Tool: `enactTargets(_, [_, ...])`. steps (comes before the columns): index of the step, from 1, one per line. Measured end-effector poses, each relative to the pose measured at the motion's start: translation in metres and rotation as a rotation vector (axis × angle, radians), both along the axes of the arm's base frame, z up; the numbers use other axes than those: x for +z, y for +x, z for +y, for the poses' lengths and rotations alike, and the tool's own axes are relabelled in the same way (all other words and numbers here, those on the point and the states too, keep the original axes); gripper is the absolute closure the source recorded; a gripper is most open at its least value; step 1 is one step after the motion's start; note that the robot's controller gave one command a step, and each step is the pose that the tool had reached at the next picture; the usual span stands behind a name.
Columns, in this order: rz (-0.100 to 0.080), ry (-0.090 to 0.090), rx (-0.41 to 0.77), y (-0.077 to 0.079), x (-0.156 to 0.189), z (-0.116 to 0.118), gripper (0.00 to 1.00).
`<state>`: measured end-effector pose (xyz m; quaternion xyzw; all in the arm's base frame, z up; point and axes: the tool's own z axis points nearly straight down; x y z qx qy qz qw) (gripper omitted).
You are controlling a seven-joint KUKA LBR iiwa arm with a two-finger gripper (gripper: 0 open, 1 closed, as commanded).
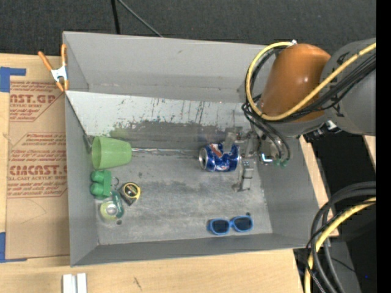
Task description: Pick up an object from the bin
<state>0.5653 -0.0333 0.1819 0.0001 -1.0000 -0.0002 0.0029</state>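
The arm [360, 96] is a thick, rounded grey casing with a smooth, matt surface. At its wrist sits a glossy orange cover [296, 81], domed like a large egg. Yellow cables [259, 72] loop round the cover's rim, and thinner black cables [256, 118] are bundled beside them under the dome. A second cable bundle [333, 224], yellow and black, curves in wide arcs lower on the arm. Under the cover is the claw [244, 179], a slim piece of bare grey metal with small brackets. A tiny green-blue light [269, 159] glows on its mount.

Robot lab: cabled arm [357, 96] w/ metal bin [159, 66]
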Motion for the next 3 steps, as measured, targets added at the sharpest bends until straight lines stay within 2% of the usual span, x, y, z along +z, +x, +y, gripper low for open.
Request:
enactTargets(1, [-0.002,0.000,-0.165,0.012,-0.085,-0.004,0.00])
enactTargets(2, [-0.013,-0.002,-0.122,0.024,-0.111,-0.005,0.00])
enactTargets(3, [-0.020,-0.002,-0.122,0.026,-0.108,-0.005,1.00])
